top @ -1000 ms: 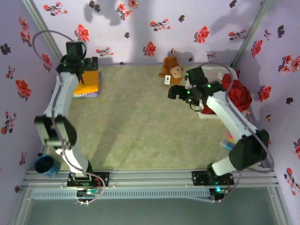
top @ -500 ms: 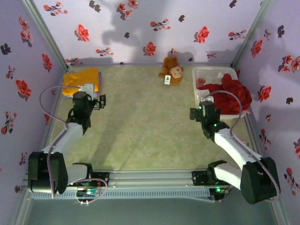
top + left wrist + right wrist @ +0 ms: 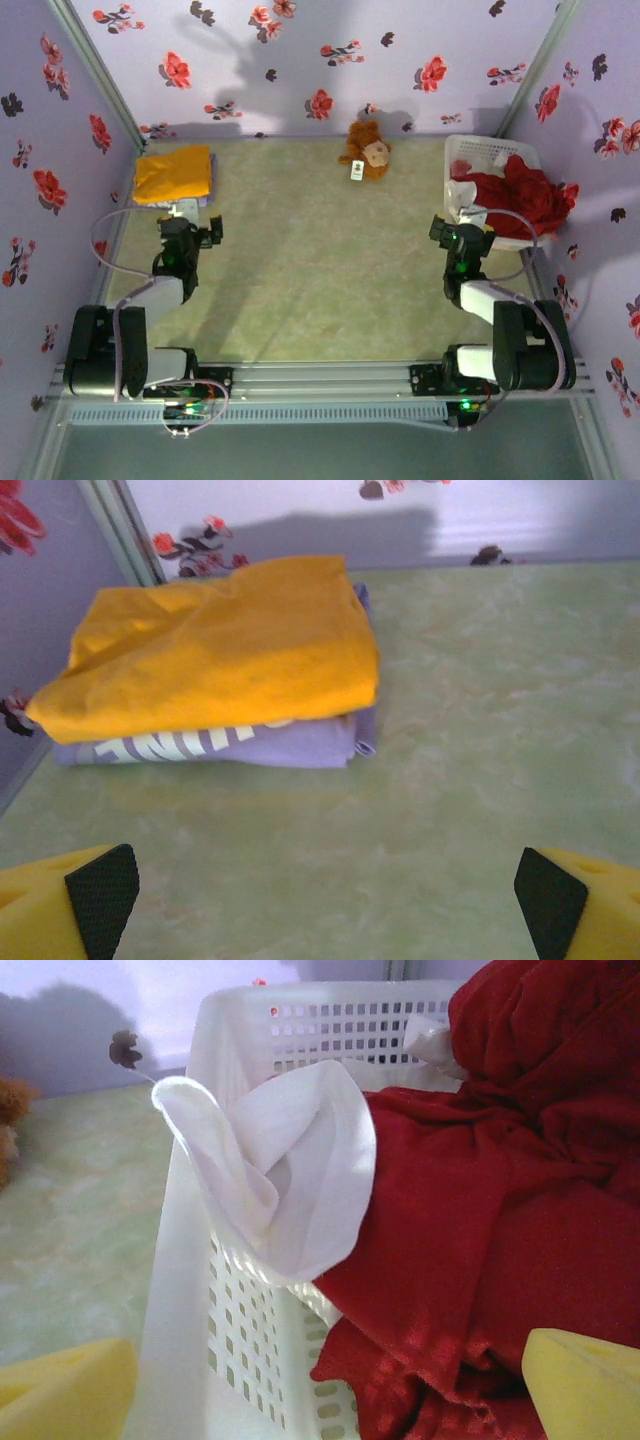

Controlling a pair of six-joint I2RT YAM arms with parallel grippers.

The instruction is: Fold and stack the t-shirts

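white basket [image 3: 190, 1290] w/ red cloth [image 3: 500, 1210] inside, white cloth [image 3: 290, 1180] over rim, yellow fingers [image 3: 70, 1390] wide apart

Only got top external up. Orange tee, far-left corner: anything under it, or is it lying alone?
Observer: Left wrist view shows the orange-yellow tee folded on top of a folded lavender tee, with white lettering along its front edge.
Operator: Is anything gripping it?
Observer: No. The left hand is open, with its pads wide apart over the table, short of the stack.
Operator: What's the white scrap, right side?
Observer: Right wrist view shows a white cloth draped over the near rim of the basket, against the red garment. The right hand faces it, open and empty.
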